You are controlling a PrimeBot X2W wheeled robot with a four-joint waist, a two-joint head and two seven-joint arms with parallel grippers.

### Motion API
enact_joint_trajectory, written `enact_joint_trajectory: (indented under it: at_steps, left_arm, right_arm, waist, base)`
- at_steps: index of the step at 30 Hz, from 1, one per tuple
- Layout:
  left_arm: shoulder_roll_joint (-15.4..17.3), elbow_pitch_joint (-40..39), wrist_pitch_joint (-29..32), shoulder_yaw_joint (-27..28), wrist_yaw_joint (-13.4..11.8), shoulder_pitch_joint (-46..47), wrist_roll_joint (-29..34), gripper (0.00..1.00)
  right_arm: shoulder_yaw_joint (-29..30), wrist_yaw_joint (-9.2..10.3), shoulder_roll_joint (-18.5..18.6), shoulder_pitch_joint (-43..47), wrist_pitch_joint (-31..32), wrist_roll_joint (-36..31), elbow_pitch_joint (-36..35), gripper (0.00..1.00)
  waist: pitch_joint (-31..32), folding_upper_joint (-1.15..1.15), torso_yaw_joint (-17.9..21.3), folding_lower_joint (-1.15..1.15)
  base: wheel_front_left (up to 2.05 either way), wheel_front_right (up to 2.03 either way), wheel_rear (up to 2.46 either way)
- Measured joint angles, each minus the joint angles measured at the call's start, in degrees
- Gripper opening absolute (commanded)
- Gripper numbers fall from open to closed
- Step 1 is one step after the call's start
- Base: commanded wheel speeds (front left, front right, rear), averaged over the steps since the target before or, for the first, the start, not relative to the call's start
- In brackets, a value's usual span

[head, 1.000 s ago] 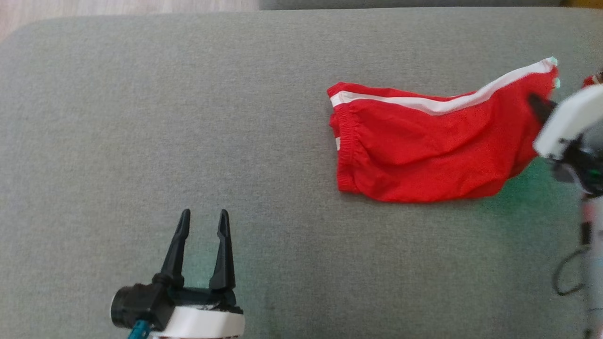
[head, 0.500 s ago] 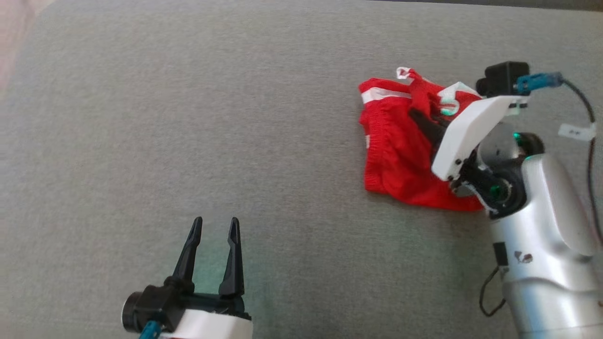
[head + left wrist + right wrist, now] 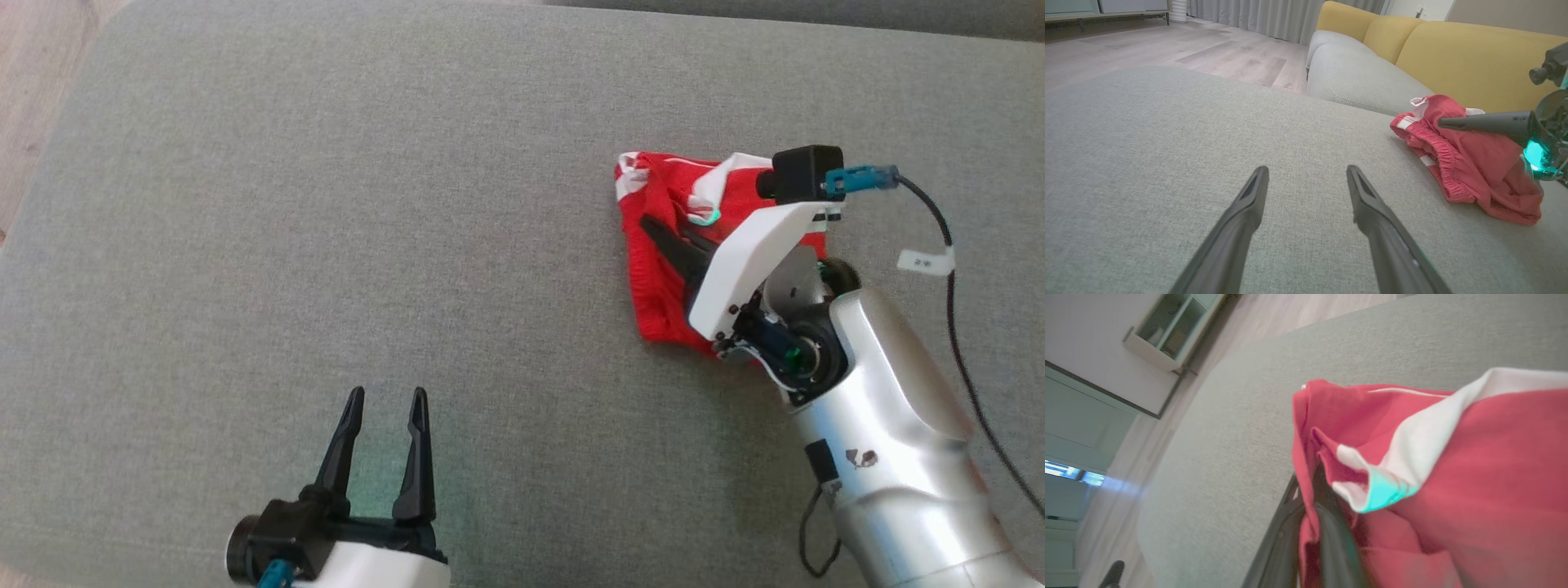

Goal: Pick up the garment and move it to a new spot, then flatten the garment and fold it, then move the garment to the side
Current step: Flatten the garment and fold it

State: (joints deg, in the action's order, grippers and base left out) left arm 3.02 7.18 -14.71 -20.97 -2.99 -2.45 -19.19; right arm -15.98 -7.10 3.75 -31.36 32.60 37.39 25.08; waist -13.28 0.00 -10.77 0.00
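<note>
The garment [image 3: 657, 294] is a pair of red shorts with white side stripes, bunched in a heap on the grey cushion [image 3: 326, 204] at the right. My right gripper [image 3: 653, 230] is shut on a fold of the garment, its fingers pointing up-left across the cloth. In the right wrist view the red cloth [image 3: 1453, 465] drapes over the dark fingers [image 3: 1331, 535]. My left gripper [image 3: 384, 402] stands open at the lower left, far from the garment, with nothing between its fingers. The left wrist view shows the garment [image 3: 1470, 167] off to the right of my left gripper [image 3: 1306, 175], with the right gripper [image 3: 1441, 122] lying over it.
A wide grey cushion surface lies to the left of the garment. Yellow sofa backrests [image 3: 1453, 53] rise behind it. Wooden floor [image 3: 1167, 45] lies beyond the cushion's far edge, and a cabinet [image 3: 1167, 330] stands by the wall.
My right gripper has carried the garment's right end leftwards over the rest, turning the spread shorts into a bunched heap. The head camera has shifted. The left gripper stays open.
</note>
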Motion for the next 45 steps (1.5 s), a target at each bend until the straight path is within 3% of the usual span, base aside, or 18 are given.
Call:
enact_joint_trajectory:
  at_steps: [1, 8, 14, 17, 20, 24, 29, 39, 44, 45]
  left_arm:
    - [0.0, 0.0, 0.0, -0.1, 0.0, 0.0, 0.0, 1.0]
    - [0.0, 0.5, 0.0, 0.2, -0.1, -0.2, -0.1, 1.0]
    - [0.0, 0.8, 0.0, 2.1, 0.0, -0.4, 0.1, 1.0]
    - [0.0, 0.7, 0.0, 3.2, 0.0, -1.0, 0.6, 1.0]
    - [0.0, 0.3, 0.0, 4.3, 0.0, -2.8, 0.7, 1.0]
    - [0.0, -0.4, 0.0, 5.4, 0.0, -4.7, 0.7, 1.0]
    - [0.0, -1.3, 0.0, 6.7, 0.3, -5.6, 1.6, 1.0]
    - [0.1, -1.8, 0.0, 10.7, 2.1, -10.1, 3.6, 1.0]
    - [0.1, -2.3, 0.0, 11.7, 2.5, -11.2, 4.0, 1.0]
    - [0.1, -2.5, 0.0, 11.7, 2.6, -11.2, 4.1, 1.0]
  right_arm:
    - [-0.6, 0.0, 0.0, 0.0, -1.0, 1.5, 0.1, 1.0]
    - [-7.9, 0.0, 0.0, 0.0, -6.4, 11.8, 0.9, 1.0]
    - [-12.6, 0.0, 0.0, 0.9, -11.1, 13.4, -2.3, 1.0]
    - [-12.0, 0.0, 0.0, 2.7, -14.9, 7.2, -4.6, 1.0]
    - [-9.6, 0.0, 1.2, 6.3, -19.3, -3.5, -7.6, 1.0]
    - [-1.9, 0.0, 4.0, 12.4, -24.9, -16.8, -11.6, 1.0]
    - [8.3, 0.0, 4.3, 21.3, -31.9, -26.7, -16.1, 1.0]
    - [20.3, 0.0, 3.0, 34.0, -44.2, -35.4, -14.9, 1.0]
    - [21.2, 0.0, 1.1, 35.3, -45.6, -35.5, -13.4, 1.0]
    - [20.6, 0.0, 0.9, 34.9, -45.7, -35.5, -13.4, 0.73]
  waist:
    - [0.0, 0.0, 0.0, 0.0]
    - [0.7, 0.0, 1.5, 0.0]
    - [2.4, 0.0, 4.0, 0.0]
    - [3.5, 0.0, 5.4, 0.0]
    - [4.8, 0.0, 6.9, 0.0]
    - [6.4, 0.0, 8.6, 0.0]
    - [8.2, 0.0, 9.9, 0.0]
    - [12.2, 0.0, 9.3, -0.01]
    - [12.7, 0.0, 8.9, 0.0]
    - [12.7, 0.0, 8.8, 0.0]
  base:
    - [0.0, 0.0, 0.0]
    - [0.0, 0.0, 0.0]
    - [0.0, 0.0, 0.0]
    - [0.0, 0.0, 0.0]
    - [0.0, 0.0, 0.0]
    - [0.0, 0.0, 0.0]
    - [0.0, 0.0, 0.0]
    - [0.0, 0.0, 0.0]
    - [0.0, 0.0, 0.0]
    - [0.0, 0.0, 0.0]
